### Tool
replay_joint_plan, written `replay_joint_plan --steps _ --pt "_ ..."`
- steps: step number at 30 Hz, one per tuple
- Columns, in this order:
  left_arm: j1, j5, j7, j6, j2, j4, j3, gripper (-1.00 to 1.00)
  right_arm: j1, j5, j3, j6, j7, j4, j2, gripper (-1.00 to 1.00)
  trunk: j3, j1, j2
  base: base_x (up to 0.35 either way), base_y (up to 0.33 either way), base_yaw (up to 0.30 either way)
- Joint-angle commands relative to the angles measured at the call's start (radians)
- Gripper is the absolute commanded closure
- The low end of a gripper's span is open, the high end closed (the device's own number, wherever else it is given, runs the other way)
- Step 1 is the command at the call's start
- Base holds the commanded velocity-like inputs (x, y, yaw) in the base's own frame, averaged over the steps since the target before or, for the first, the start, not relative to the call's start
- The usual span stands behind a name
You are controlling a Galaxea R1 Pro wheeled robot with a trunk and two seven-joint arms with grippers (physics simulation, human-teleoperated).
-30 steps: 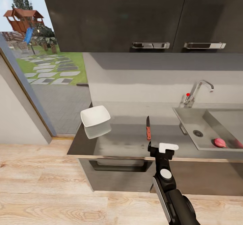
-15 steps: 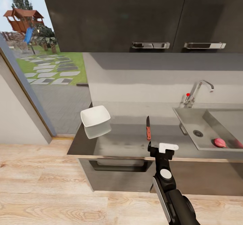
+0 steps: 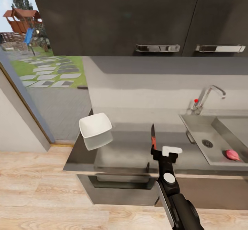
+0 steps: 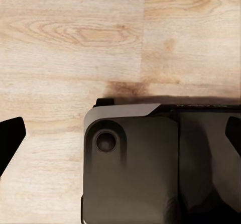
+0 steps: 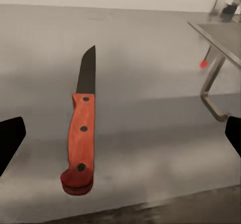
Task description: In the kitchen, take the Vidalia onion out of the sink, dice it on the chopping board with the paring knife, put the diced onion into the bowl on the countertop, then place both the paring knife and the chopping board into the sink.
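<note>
The paring knife (image 3: 153, 137) lies on the grey countertop (image 3: 127, 147), blade pointing to the wall; its red-orange handle (image 5: 80, 133) is close in front of my right gripper (image 5: 120, 143). That gripper (image 3: 162, 153) hovers open at the counter's front edge, just over the handle's end, and holds nothing. The white bowl (image 3: 95, 126) stands at the counter's left end. The pinkish Vidalia onion (image 3: 232, 155) rests in the sink (image 3: 193, 123) at the right. My left gripper (image 4: 120, 138) is open above the wooden floor and my own base. The chopping board is out of view.
A chrome tap (image 3: 208, 95) with a red knob rises behind the sink. Dark wall cabinets (image 3: 137, 16) hang over the counter. A dark drawer front (image 3: 120, 185) sits under the counter's edge. A glass door (image 3: 38, 68) to a garden is at the left.
The whole head view has shifted, so the camera moved closer and a little left. My right gripper now overlaps the end of the knife handle instead of sitting short of it.
</note>
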Motion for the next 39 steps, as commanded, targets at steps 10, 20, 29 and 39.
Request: replay_joint_plan --steps 10,20,29,39 --pt "0.001 -0.011 0.001 -0.001 0.0 -0.002 0.004 -1.0 -0.001 0.009 0.001 -0.01 -0.003 0.032 0.001 -1.0 -0.002 0.001 -0.002 0.104 0.0 0.0" --pt "0.001 -0.012 0.001 -0.002 0.0 -0.002 0.004 -1.0 -0.001 0.009 0.001 -0.04 -0.002 0.075 0.001 -1.0 -0.002 0.001 -0.002 0.003 0.0 0.0" --pt "0.0 -0.012 0.002 -0.001 0.0 -0.002 0.004 -1.0 -0.001 0.01 -0.002 -0.068 -0.002 0.116 0.001 -1.0 -0.002 0.001 -0.002 0.0 0.0 0.0" --pt "0.001 -0.012 0.002 -0.001 0.0 -0.001 0.004 -1.0 -0.001 0.01 -0.007 -0.07 -0.002 0.147 -0.006 -1.0 -0.002 0.001 -0.002 0.002 -0.013 0.0"
